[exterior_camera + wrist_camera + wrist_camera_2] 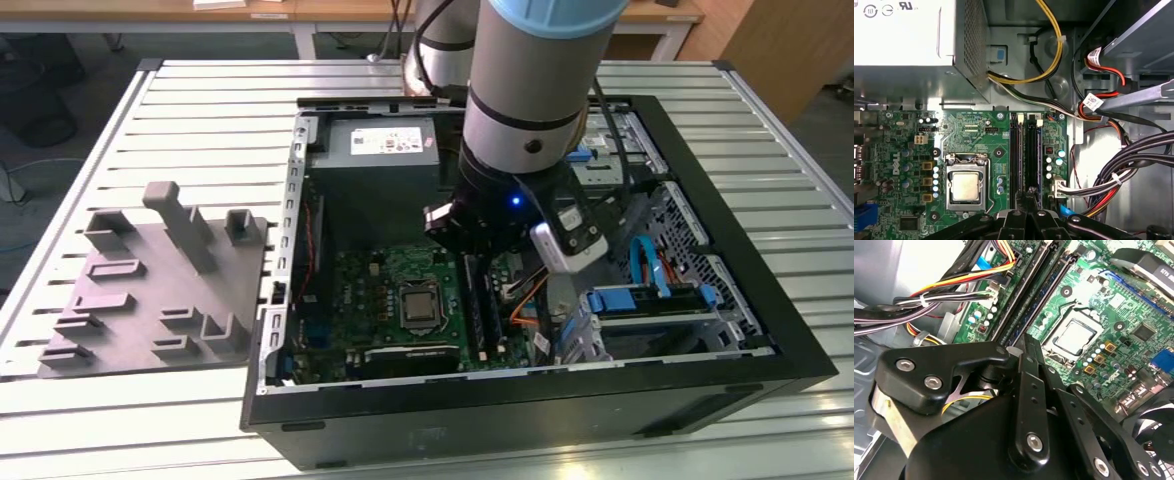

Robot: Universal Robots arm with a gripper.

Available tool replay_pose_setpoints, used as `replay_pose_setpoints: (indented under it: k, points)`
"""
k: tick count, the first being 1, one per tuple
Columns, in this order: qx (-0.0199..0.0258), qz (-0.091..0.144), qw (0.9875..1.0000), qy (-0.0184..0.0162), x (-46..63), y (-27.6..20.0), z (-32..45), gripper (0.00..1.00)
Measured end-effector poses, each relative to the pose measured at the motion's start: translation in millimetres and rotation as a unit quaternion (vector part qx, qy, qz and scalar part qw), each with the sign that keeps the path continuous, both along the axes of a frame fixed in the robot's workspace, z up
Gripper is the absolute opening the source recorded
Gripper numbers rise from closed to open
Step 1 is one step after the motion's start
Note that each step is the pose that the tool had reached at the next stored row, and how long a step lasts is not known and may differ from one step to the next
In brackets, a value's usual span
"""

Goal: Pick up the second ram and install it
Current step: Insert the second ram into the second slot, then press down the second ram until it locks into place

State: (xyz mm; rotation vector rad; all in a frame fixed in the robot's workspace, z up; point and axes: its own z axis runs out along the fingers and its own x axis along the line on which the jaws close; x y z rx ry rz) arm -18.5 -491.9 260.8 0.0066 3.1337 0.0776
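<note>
Ram stick (1032, 155) sits edge-down in its slot beside the processor (965, 186), hand (1026, 200) shut near its end, holding nothing.

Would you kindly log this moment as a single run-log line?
gripper: inside PC case, over RAM slots beside CPU socket | fingers: together at slot | second ram: not held | motherboard: in view

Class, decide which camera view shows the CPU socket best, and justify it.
The first wrist view: the CPU socket faces the camera, whole and unobstructed. The second wrist view shows it tilted, beyond the arm's linkage. In the exterior view it is small.
</note>
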Motion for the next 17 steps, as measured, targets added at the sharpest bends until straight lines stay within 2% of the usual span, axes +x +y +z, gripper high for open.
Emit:
replay_pose_setpoints:
  k: [8,11,13,17]
  points:
    - [0.0,0.0,1.0,0.0,0.0,0.0,1.2,0.1]
    - [0.0,0.0,1.0,0.0,0.1,0.4,-0.5,0.1]
    - [-0.0002,0.0,1.0,0.0001,0.0,3.4,-3.9,0.1]
    - [-0.0001,0.0,1.0,0.0,0.0,13.8,-11.3,0.1]
